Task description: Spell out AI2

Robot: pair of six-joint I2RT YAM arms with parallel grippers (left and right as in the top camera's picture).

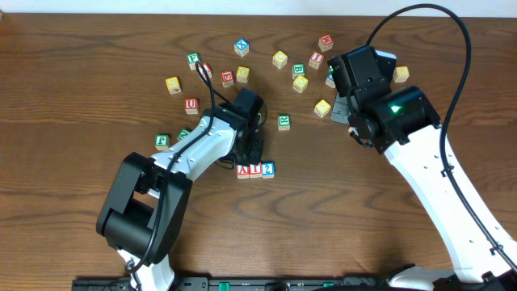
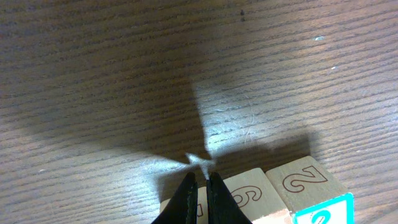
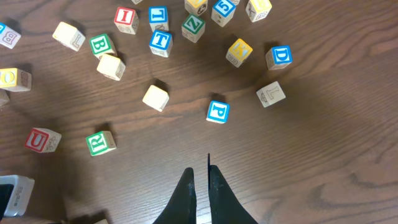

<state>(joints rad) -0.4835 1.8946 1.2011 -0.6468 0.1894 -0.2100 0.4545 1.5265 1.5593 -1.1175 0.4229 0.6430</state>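
- Three small wooden letter cubes (image 1: 256, 170), edged in red and blue, stand touching at lower centre, reading A, I, 2.
- Our left gripper (image 2: 199, 188) sits just above them, fingers together, empty; the right gripper (image 3: 200, 185) is likewise, at upper right.
- We judge the spelling done; next, withdraw without nudging the row.

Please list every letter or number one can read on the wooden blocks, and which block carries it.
"2": blue-framed wooden cube ending the row
"P": central blue-printed wooden cube
"T": upper blue-printed wooden cube
"D": right blue-printed wooden cube
"B": upper green-printed wooden cube
"R": lower green-printed wooden cube
"U": left red-printed wooden cube
"A", "I": red-framed wooden cubes beside the "2"
Some other blocks are too small or blurred.
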